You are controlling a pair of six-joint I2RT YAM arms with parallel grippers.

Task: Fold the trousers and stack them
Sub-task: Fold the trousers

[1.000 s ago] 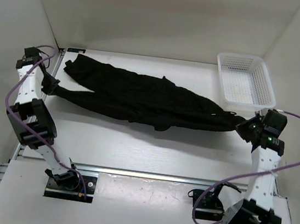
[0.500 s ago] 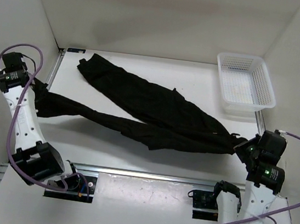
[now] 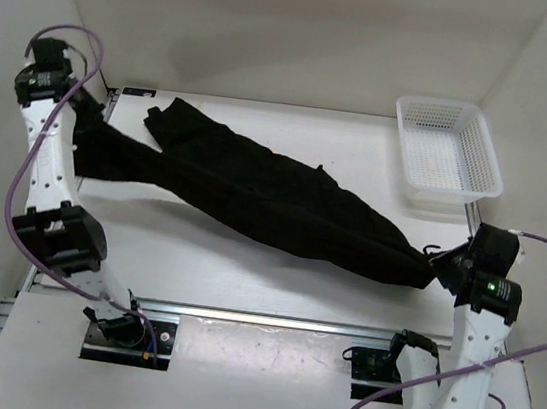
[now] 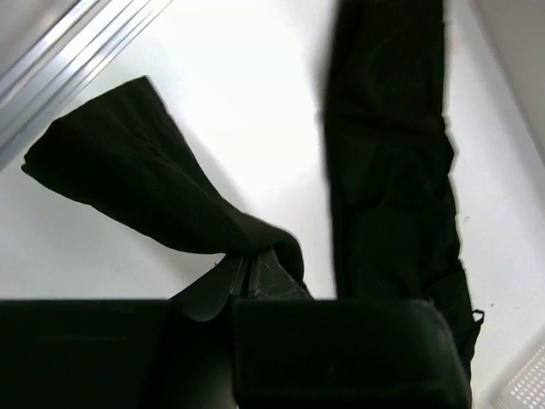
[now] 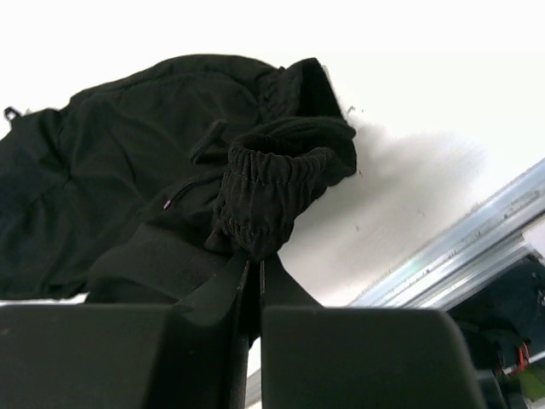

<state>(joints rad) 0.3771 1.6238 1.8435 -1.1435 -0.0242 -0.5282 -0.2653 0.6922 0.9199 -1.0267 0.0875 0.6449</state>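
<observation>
- Across the table (image 3: 244,276), from far left to near right, lie the trousers (image 3: 283,206), stretched long and not yet folded.
- At the right end, the right gripper (image 5: 254,266) has its fingers pinched together on the gathered elastic waistband, well above the table.
- At the left end, the left gripper (image 4: 252,271) is clamped on the end of one leg and holds it up off the table by the left wall.
- The other leg lies flat, its cuff (image 3: 164,115) loose at the far left, so the two legs part into a narrow fork there.
- As I judge it, the task is at an early stage. The cloth is pulled out between both arms, but no crease shows.
- Left to do, by my reckoning: bring the held leg over its mate, fold the length over, then set the bundle down as a stack.
- The basket (image 3: 449,152) stands in the far right corner, apart from the cloth and out of the way.
- The left wall is close to the raised left arm and gives it little room, and the purple cable (image 3: 59,35) loops above that wrist.
</observation>
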